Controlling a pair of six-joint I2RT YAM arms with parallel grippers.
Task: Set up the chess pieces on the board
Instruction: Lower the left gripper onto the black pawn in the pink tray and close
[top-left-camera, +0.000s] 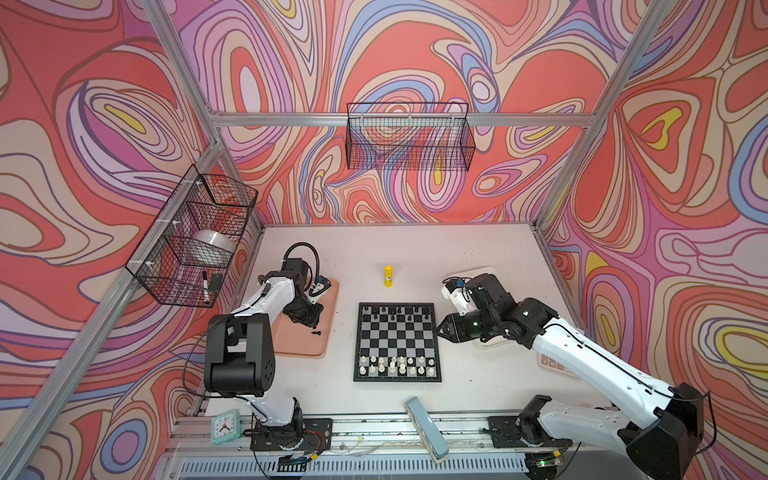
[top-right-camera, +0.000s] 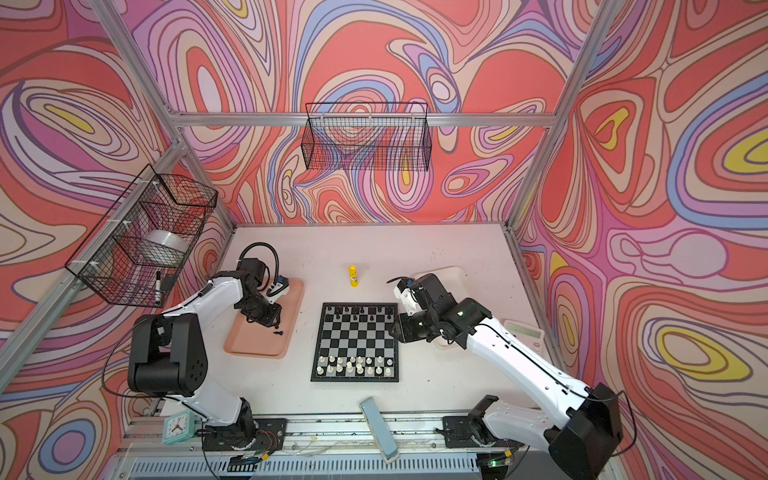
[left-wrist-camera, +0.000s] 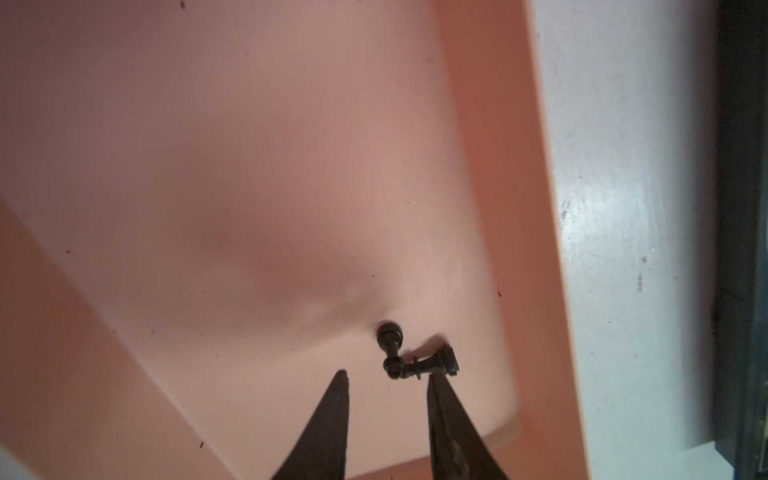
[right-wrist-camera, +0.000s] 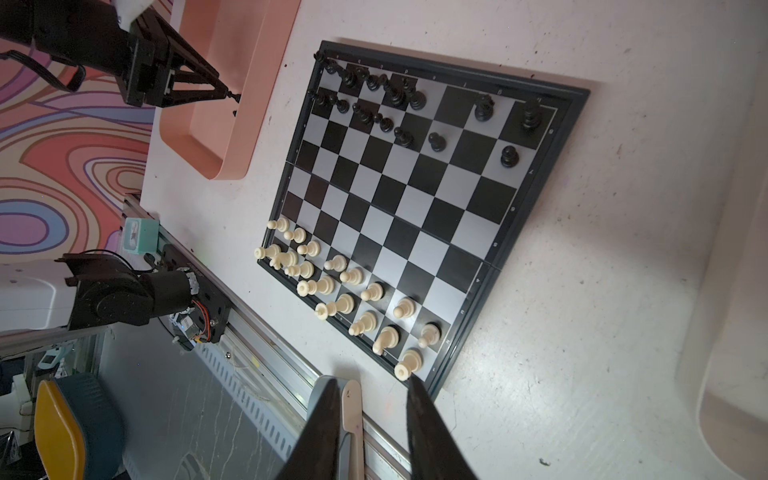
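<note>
The board lies flat mid-table in both top views. Several black chess pieces stand on its far rows and several cream-white ones on its near rows. Two more black pieces lie tipped over and touching on the pink tray, seen as a dark speck in a top view. My left gripper points down at the tray, open, its tips just short of them. My right gripper hovers open and empty at the board's right edge.
A yellow glue stick stands behind the board. A white tray and a calculator lie under the right arm. A teal clock and a grey-blue stapler sit on the front rail. Wire baskets hang on the walls.
</note>
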